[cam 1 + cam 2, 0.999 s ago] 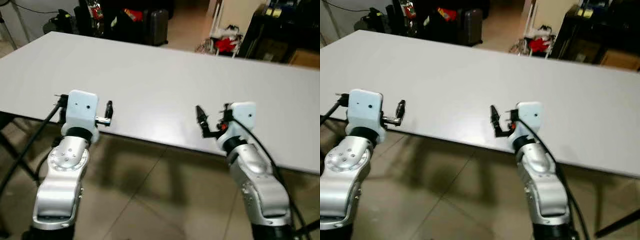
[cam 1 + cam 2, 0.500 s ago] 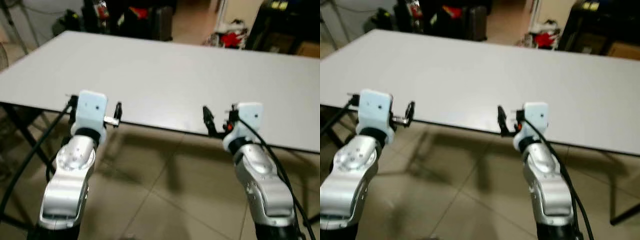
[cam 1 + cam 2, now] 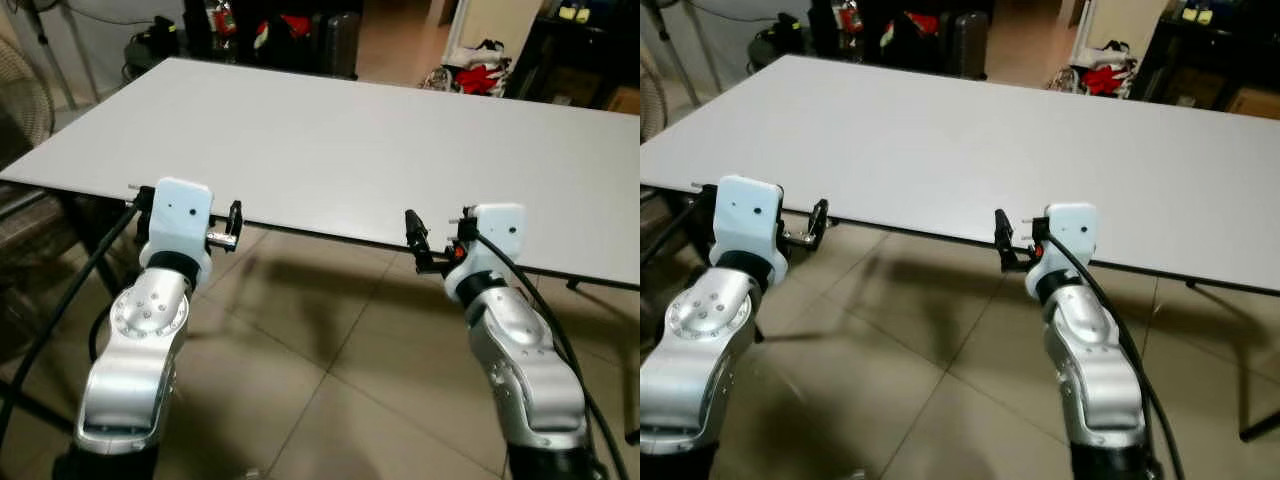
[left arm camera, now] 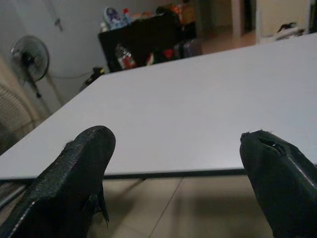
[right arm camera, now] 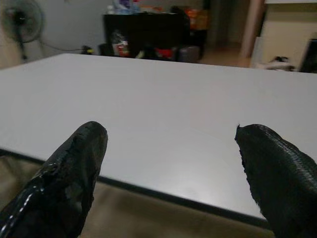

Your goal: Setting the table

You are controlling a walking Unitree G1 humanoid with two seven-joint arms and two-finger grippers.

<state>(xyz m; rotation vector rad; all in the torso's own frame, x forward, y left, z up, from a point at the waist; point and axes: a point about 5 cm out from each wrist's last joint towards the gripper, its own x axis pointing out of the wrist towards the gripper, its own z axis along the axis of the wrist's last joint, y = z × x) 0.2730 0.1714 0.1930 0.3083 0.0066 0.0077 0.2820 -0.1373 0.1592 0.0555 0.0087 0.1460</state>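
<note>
No writing is legible. The pale grey bench (image 3: 380, 140) lies just ahead of both sets of fingers, its near edge before their tips. Left gripper (image 4: 178, 183) and right gripper (image 5: 173, 173) fingers are spread, released, grasping nothing.

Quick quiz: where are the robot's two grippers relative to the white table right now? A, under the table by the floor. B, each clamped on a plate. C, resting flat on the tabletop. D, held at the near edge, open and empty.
D: the left gripper and right gripper sit at the near edge of the table, fingers apart with nothing between them.
</note>
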